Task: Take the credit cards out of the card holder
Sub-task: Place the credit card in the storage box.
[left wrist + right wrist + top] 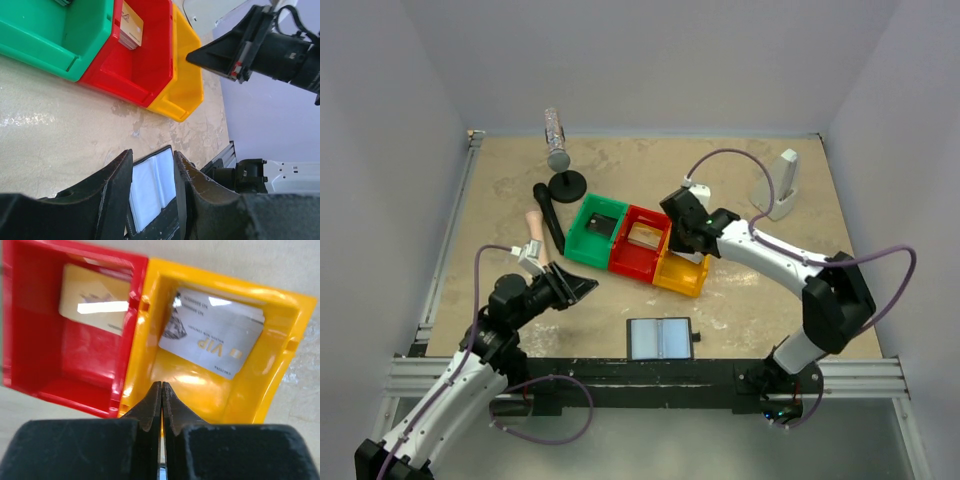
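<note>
card holder (660, 339) open flat, near table (740, 310) edge

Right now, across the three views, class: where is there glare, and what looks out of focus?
Right wrist view: glare streaks on the card in the red bin and the VIP card; the shut right gripper blurs near the lens. Left wrist view: holder panels wash out pale. Top view: even light.

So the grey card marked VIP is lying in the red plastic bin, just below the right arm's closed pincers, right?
Not quite. The grey card marked VIP lies in the yellow plastic bin, as the right wrist view shows; the red plastic bin beside it holds a tan card. The right gripper above is shut.
</note>
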### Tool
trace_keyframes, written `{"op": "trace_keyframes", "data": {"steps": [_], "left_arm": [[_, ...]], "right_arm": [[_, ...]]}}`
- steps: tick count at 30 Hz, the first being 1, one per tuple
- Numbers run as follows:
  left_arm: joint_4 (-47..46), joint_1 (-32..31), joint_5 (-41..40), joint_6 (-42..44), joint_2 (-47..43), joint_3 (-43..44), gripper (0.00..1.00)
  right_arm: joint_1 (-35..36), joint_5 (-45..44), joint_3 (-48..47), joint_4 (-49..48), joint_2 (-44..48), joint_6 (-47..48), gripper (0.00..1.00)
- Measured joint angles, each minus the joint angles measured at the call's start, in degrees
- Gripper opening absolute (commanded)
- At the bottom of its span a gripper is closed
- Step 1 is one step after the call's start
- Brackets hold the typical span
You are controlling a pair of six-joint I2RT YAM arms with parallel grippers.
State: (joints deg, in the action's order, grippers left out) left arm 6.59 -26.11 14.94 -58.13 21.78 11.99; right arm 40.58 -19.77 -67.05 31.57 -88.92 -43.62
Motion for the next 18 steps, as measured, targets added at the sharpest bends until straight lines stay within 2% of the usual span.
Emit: {"op": "trace_keyframes", "data": {"steps": [18], "left_arm": [[5.8, 0.0, -0.3, 1.7, -4.3, 1.4, 0.43]], "right_arm": [[0.1, 1.3, 3.2, 3.1, -10.5, 0.3, 0.0]]}}
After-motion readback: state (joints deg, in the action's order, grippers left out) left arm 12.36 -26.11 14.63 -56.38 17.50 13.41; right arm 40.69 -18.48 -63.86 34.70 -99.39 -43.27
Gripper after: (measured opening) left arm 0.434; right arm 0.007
